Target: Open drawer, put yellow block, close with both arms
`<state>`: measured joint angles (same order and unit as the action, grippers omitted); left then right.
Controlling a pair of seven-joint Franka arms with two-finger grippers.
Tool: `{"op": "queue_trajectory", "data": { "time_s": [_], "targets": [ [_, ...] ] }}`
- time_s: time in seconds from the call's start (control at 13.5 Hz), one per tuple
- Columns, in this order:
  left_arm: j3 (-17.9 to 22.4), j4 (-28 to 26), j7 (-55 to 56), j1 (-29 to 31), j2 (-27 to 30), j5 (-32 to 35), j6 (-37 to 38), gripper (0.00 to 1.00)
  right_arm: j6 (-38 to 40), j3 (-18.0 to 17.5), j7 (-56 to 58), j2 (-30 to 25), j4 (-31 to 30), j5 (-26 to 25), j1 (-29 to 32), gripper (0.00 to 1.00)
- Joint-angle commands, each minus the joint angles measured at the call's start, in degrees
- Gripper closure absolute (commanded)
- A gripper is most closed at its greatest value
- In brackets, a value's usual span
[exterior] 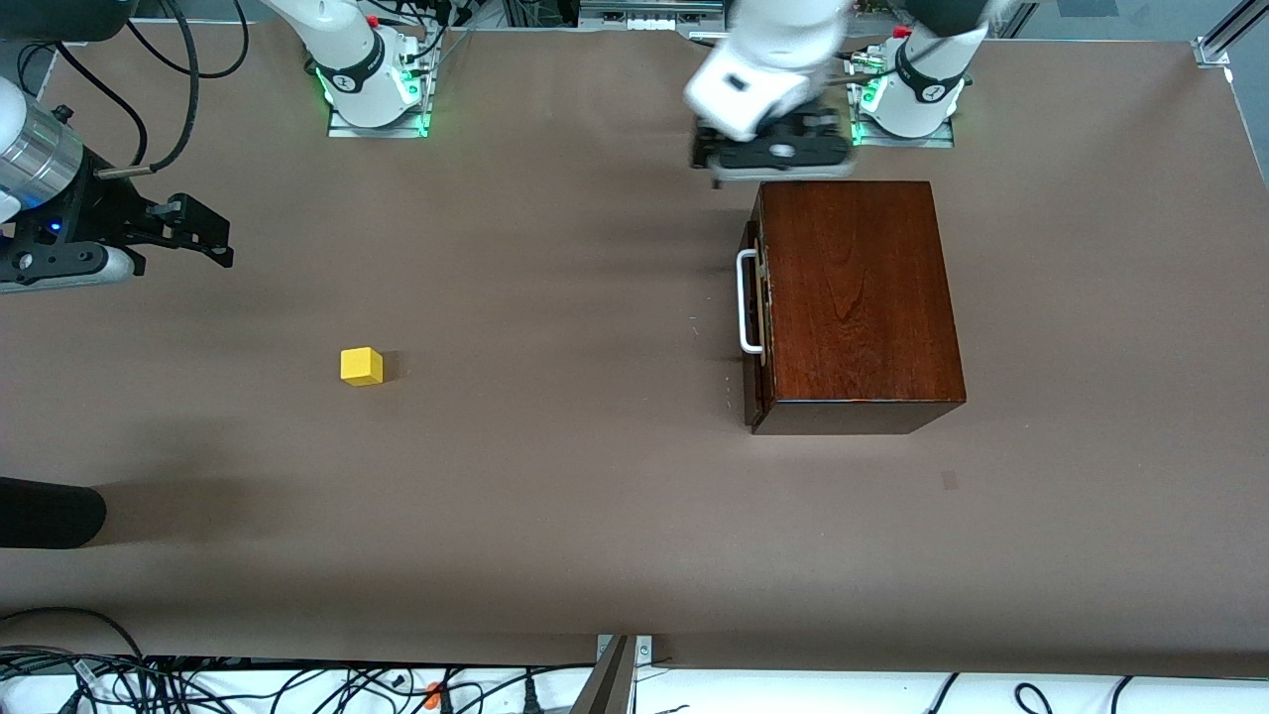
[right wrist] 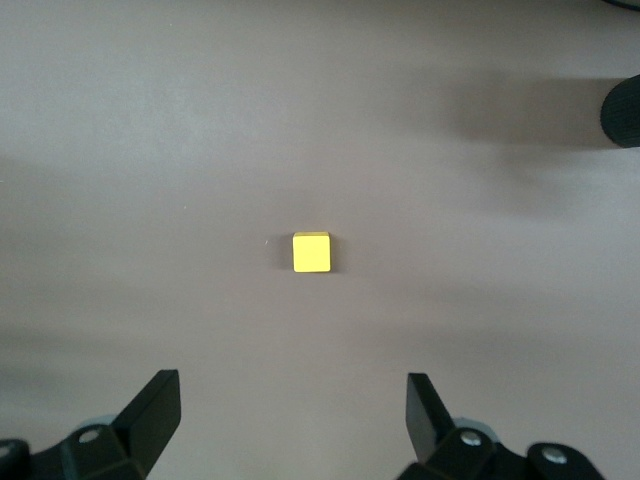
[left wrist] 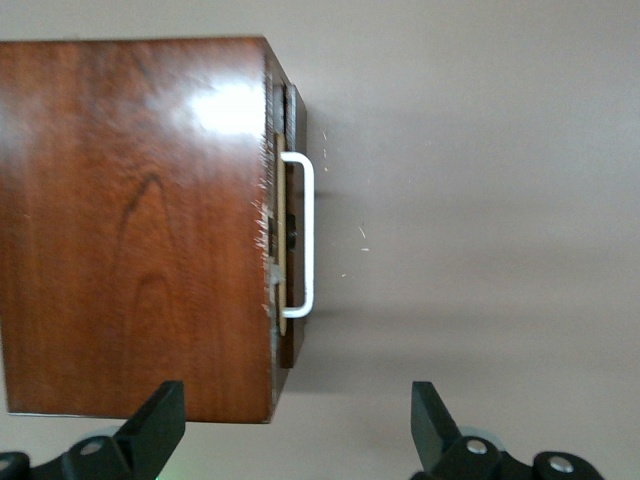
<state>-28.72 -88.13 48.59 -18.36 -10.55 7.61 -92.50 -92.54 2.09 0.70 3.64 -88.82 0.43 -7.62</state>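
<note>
The tabletop [exterior: 555, 496] is a flat matte brown. The yellow block [exterior: 361, 366] is bright yellow, plain all over. The box [exterior: 853, 297] is glossy reddish mahogany with dark wavy grain, plus a white handle [exterior: 747, 302]. Both arms are white with black grippers.

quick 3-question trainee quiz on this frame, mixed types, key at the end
1. True or false: the drawer is shut.
2. What lies under the right gripper? A) block B) box C) cable
3. Fill in: the left gripper is open over the box's ____ edge.

Key: 1 true. 2 A, the yellow block. 3 the edge farthest from the front camera; it holds nothing.
</note>
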Motion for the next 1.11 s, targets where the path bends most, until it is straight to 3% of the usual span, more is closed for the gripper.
{"op": "queue_trajectory", "data": {
  "time_s": [0.0, 0.15, 0.45, 1.04],
  "targets": [
    [0.1, 2.3, 5.9, -5.4, -7.9, 6.1, -2.1, 0.00, 0.5, 0.0, 0.4, 0.6, 1.5, -0.6, 0.0, 0.00],
    [0.2, 1.6, 7.6, -5.8, -11.1, 7.1, -7.0, 0.00, 0.6, 0.0, 0.4, 0.6, 1.5, -0.6, 0.0, 0.00],
    [0.2, 0.2, 7.9, -6.2, -17.1, 12.6, -7.7, 0.00, 0.6, 0.0, 0.4, 0.6, 1.5, -0.6, 0.0, 0.00],
    [1.0, -10.4, 7.8, -4.0, -17.5, 18.2, -15.2, 0.00, 0.6, 0.0, 0.4, 0.6, 1.5, -0.6, 0.0, 0.00]
  ]
}}
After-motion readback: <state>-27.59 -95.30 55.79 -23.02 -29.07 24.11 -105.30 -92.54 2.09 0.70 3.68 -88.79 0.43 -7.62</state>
